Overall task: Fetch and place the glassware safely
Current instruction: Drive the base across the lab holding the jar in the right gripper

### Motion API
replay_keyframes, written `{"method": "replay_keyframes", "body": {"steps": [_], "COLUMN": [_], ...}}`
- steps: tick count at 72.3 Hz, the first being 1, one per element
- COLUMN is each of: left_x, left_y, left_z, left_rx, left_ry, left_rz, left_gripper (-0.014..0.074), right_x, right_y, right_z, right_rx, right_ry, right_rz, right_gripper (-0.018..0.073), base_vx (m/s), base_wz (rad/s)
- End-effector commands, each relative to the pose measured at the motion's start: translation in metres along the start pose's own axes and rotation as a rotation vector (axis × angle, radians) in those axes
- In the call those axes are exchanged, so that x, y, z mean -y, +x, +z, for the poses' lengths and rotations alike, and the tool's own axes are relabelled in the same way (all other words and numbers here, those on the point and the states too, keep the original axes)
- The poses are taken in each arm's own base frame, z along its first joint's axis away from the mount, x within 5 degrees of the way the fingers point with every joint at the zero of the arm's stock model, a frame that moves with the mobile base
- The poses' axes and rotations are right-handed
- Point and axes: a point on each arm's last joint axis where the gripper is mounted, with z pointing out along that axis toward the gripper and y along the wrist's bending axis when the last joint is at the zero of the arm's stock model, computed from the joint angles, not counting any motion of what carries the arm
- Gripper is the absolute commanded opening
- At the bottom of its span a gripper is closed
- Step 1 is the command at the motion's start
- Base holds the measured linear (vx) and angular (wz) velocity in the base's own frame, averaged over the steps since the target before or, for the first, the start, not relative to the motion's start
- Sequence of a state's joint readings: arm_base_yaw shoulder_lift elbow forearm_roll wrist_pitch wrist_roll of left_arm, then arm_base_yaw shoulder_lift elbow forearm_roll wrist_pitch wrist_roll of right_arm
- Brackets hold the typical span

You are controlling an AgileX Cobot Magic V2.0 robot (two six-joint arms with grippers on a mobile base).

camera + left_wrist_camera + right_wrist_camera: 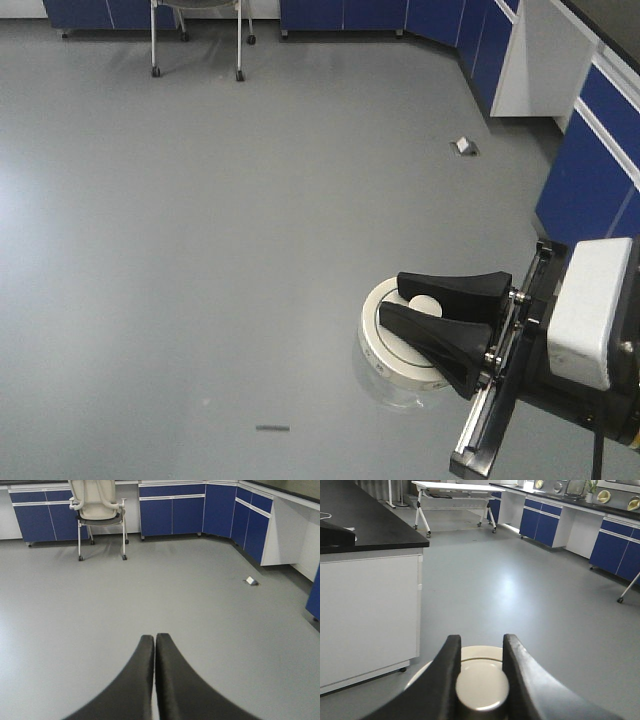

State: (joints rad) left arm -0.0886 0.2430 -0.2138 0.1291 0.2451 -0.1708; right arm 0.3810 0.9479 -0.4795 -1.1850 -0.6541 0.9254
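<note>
The right gripper fills the bottom of its wrist view. Its two black fingers are narrowed to a small gap and clamped on the knob of the jar's lid. The knob sits at 6 o'clock in that view and touches both fingers. The off-white lid spreads beneath the fingers and out past the left one.

In the front view the same gripper reaches in from 4 o'clock, pointing toward 9 and straddling the knob. The jar is directly under the fingers. Its lid looks level, and the clear glass body shows below the lid's edge at 7 o'clock. Whether its base touches the floor cannot be told.

The left gripper has its fingers pressed together along their length, with nothing between them, over bare floor.

Out from the jar in the front view, a short dark mark lies on the floor at 8 o'clock. A socket box lies well apart at 1 o'clock, and chair legs stand far off at 11. Blue cabinets run along the wall from 12 round to 3. In the right wrist view a black-topped counter stands at 9 o'clock.
</note>
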Motion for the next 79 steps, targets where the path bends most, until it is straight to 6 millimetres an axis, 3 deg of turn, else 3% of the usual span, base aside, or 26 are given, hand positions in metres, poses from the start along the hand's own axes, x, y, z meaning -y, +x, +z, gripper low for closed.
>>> {"method": "replay_keyframes", "body": {"steps": [1,39,79], "left_x": [0.0021,0.0021,0.0021], "left_y": [-0.0137,-0.0137,-0.0137], "left_z": [-0.0008,-0.0008,-0.0008], "left_rx": [0.080,0.080,0.080], "left_ry": [0.022,0.022,0.022], "left_rz": [-0.012,-0.012,-0.012], "left_gripper": [-0.0007,-0.0007,-0.0007], "right_x": [0.0005,0.0014,0.0013], "right_y": [-0.0174,-0.0164,-0.0164], "right_z": [-0.0022,-0.0016,-0.0016], "right_rx": [0.092,0.084,0.084], "right_ry": [-0.007,-0.001,-0.001], "right_rz": [0.013,0.015,0.015], "right_gripper": [-0.0003,-0.0003,-0.0003], "base_vx": [0.72,0.70,0.70], "base_wz": [0.05,0.10,-0.11]}}
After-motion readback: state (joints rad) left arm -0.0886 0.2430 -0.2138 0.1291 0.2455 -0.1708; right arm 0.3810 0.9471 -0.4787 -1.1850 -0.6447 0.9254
